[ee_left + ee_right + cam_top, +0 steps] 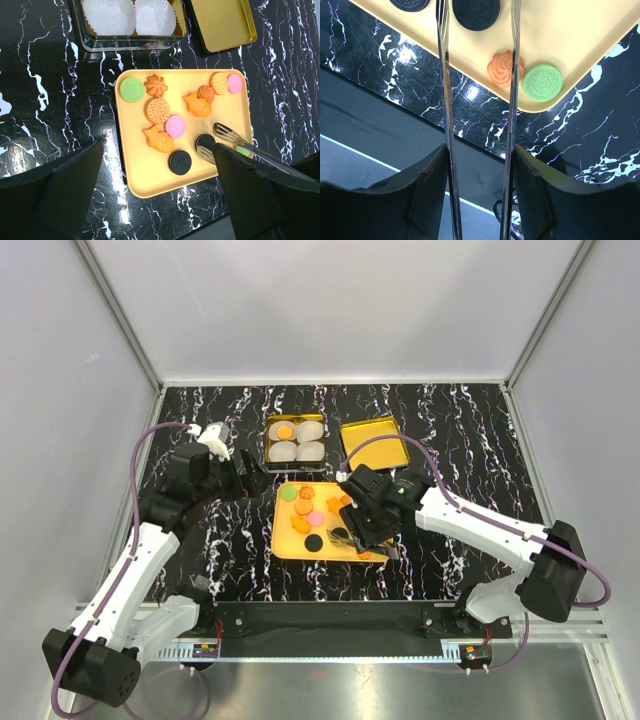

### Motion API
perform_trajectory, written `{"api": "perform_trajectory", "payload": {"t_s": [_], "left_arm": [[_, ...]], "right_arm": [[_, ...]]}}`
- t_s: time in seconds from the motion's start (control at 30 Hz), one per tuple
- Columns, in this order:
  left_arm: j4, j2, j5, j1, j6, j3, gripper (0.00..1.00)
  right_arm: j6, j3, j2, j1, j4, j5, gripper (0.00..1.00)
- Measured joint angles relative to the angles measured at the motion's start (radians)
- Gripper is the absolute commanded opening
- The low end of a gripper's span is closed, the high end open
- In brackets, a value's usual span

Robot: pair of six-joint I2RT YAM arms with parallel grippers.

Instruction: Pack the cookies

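Note:
Several cookies, orange, pink, green and black, lie on a yellow tray [288, 546]. My right gripper [368, 532] holds metal tongs [445, 100], whose two arms stand apart. The tong tips reach over the tray's near right part, on either side of a black cookie [476, 12]. An orange swirl cookie [502, 70] and a green cookie [543, 82] lie at the tray's corner. My left gripper [236, 466] is open and empty, left of the tray and above the table. In the left wrist view the tongs [230, 135] sit beside a black cookie [205, 142].
A gold tin [265, 440] with white cup liners stands behind the tray; one liner holds an orange cookie [284, 430]. Its gold lid [374, 443] lies to the right. The table is black marble, with grey walls on three sides.

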Motion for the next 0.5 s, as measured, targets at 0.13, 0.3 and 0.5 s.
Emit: {"api": "perform_trajectory", "payload": {"t_s": [0.13, 0.3, 0.5], "left_arm": [[0.000, 0.000, 0.000, 0.000, 0.000, 0.000, 0.99], [0.000, 0.000, 0.000, 0.000, 0.000, 0.000, 0.99], [0.000, 0.000, 0.000, 0.000, 0.000, 0.000, 0.99]], "right_arm": [[0.000, 0.000, 0.005, 0.012, 0.000, 0.000, 0.58], [0.000, 0.000, 0.026, 0.019, 0.000, 0.001, 0.54], [0.000, 0.000, 0.030, 0.019, -0.016, 0.004, 0.50]]}}
